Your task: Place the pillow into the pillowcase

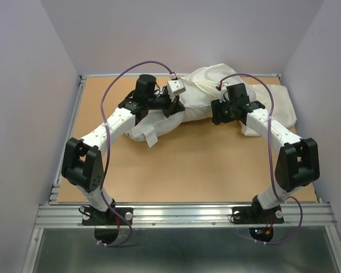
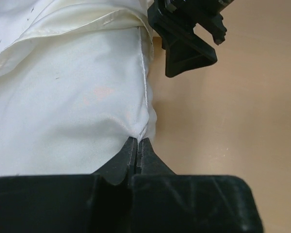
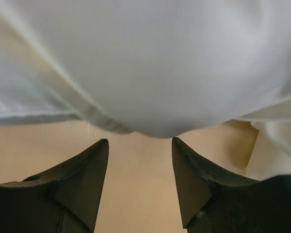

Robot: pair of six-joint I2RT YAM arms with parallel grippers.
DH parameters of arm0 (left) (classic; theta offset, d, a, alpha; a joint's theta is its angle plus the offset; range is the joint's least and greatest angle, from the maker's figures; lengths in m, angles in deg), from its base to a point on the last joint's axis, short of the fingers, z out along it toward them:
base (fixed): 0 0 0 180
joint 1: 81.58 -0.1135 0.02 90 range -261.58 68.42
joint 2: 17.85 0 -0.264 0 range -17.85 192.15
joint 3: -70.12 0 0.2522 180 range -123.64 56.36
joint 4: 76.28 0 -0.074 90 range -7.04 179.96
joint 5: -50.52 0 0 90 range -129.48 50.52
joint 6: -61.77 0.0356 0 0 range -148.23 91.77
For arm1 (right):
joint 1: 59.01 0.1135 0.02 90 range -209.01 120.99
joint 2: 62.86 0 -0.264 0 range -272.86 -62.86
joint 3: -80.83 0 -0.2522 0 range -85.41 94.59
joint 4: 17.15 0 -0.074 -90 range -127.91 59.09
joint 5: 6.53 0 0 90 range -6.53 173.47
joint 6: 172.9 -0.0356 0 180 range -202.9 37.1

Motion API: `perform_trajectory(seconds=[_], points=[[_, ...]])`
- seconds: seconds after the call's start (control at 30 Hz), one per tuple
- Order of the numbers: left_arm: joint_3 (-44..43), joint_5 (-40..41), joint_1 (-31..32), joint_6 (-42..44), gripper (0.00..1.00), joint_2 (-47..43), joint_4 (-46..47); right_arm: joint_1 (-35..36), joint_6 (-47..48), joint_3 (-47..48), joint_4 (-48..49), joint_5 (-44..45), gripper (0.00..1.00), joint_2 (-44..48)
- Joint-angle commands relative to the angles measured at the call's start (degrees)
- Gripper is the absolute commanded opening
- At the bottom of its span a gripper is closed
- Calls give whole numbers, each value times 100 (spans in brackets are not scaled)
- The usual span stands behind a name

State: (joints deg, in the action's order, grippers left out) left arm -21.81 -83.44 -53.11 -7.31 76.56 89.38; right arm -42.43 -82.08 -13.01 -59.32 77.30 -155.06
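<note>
While your left pincer (image 2: pixel 137 148) clamps the pillow (image 2: pixel 72 111) seam | right pincer (image 3: pixel 139 160) spread, empty, just short of pillow (image 3: pixel 155 58) | mid-far tabletop (image 1: pixel 187 165)

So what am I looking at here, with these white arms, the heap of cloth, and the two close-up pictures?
These are two robot arms bolted at the near edge of a brown table. One camera looks down from above; the other two sit on the wrists, so each shows its own black fingers. The heap of cloth at the far side is a pillow and a cream pillowcase; from above I cannot tell where one ends and the other begins. The left gripper is pinched shut on a seamed edge of the pillow. The right gripper is open, holding nothing, with the pillow just ahead of its fingers.
</note>
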Motion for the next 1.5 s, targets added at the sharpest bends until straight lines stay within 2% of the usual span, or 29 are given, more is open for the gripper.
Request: perform_trajectory(seconds=[0.0,0.1,0.23,0.27,0.33,0.37,0.43,0.53,0.67,0.9,0.93,1.07,1.17,1.27,1.33,1.4,1.43,1.47], points=[[-357,-271,-25,-98,0,-247,190,12,-55,370,783,547,59,-139],[-357,-262,-26,-150,0,-230,190,12,-64,520,941,494,59,-394],[-488,-227,-34,-282,0,-134,207,12,-310,871,1082,582,52,-799],[-506,-227,-34,-282,0,-116,207,12,-267,924,1091,600,40,-825],[-558,-191,-52,-265,0,-116,199,12,-197,986,1074,600,27,-756],[-585,-183,-61,-239,0,-90,172,12,-135,978,1030,391,15,-642],[-699,-165,-87,-247,0,-37,155,12,93,995,873,-57,10,-283],[-883,-174,-87,-317,0,68,146,73,217,1740,-154,-2161,1,-219],[-1086,-288,-87,-510,0,218,190,196,77,2304,-421,-2975,1,-192],[-1586,-700,-105,-765,0,201,-125,197,41,3999,-937,-3434,1,-535],[-1796,-1023,-113,-800,0,157,-222,197,32,4549,-1052,-3521,1,-562],[-2000,-1886,-175,-1212,0,-273,-714,188,-537,5388,-1466,-3899,1,-615],[-1886,-2449,-184,-1757,0,-380,-716,223,-897,5530,-1484,-4023,1,-676],[-1448,-2556,-227,-2661,0,-380,-252,232,-1101,5592,-1475,-3945,1,-1078],[-1027,-2346,-376,-3732,0,-266,845,232,-1163,5697,-1466,-3918,1,-1439],[-981,-2310,-761,-4523,0,76,1696,232,-1321,5820,-1466,-3839,1,-2089],[-1129,-2231,-877,-4928,0,512,1788,232,-1521,6055,-1466,-3804,1,-2309],[-1208,-2109,-1026,-4897,0,717,1781,232,-1567,6188,-1466,-3803,1,-2572]])
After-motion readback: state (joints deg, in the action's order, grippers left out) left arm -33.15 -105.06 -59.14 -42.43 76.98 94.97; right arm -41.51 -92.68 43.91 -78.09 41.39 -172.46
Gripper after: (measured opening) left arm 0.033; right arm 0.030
